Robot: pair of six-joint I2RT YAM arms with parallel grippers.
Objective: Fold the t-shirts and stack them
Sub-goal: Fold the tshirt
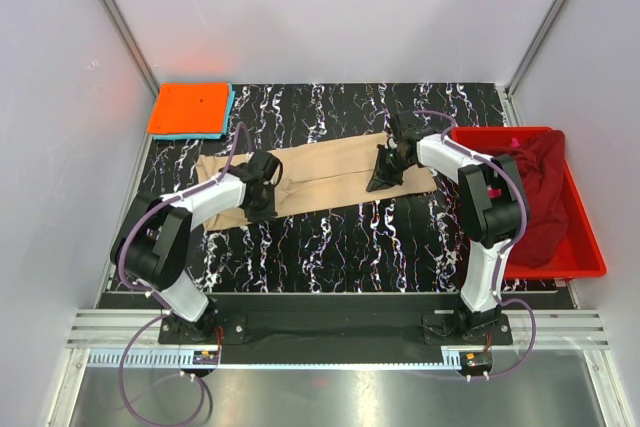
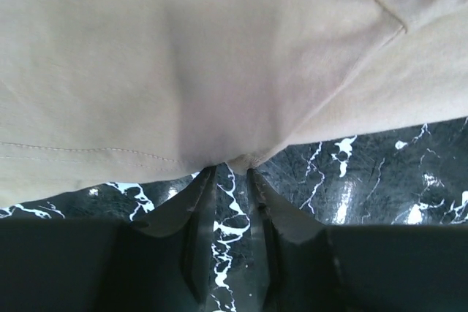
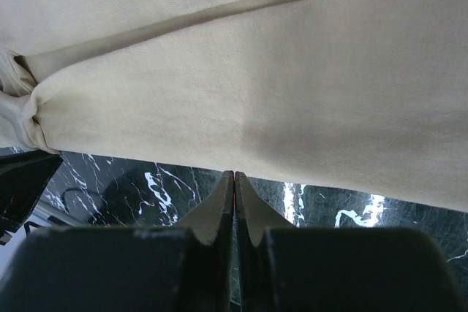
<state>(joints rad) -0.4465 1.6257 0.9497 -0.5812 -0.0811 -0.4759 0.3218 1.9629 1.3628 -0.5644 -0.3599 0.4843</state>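
The tan t-shirt (image 1: 320,179) lies across the middle of the bench (image 1: 350,247) as a long, narrow band. It looks folded lengthwise already, but it is not yet brought down to a compact square. Both arms work along its near edge.

The left gripper (image 2: 232,173) sits at the hem towards the band's left end. Its jaws stand a narrow gap apart with the cloth edge puckered right at the tips. Whether fabric is actually pinched between them I cannot tell.

The right gripper (image 3: 234,174) is towards the right end with its jaws pressed together. Their tips meet the shirt's edge, and from the wrist view it is not clear whether any cloth is caught there.

In the far left corner an orange t-shirt (image 1: 190,109) lies folded flat on a light blue t-shirt (image 1: 230,107), of which only a thin border shows. That pair reads as the finished stack so far.

At the right, the red bin (image 1: 590,257) holds a crumpled maroon t-shirt (image 1: 540,197), with a scrap of pink at its far rim that is too small to identify.

By my reckoning, two shirts are done and the tan one is partway through. It still needs its ends folded in and a move onto the stack. The bin's contents are not yet started, so the job looks to be somewhere short of half done.
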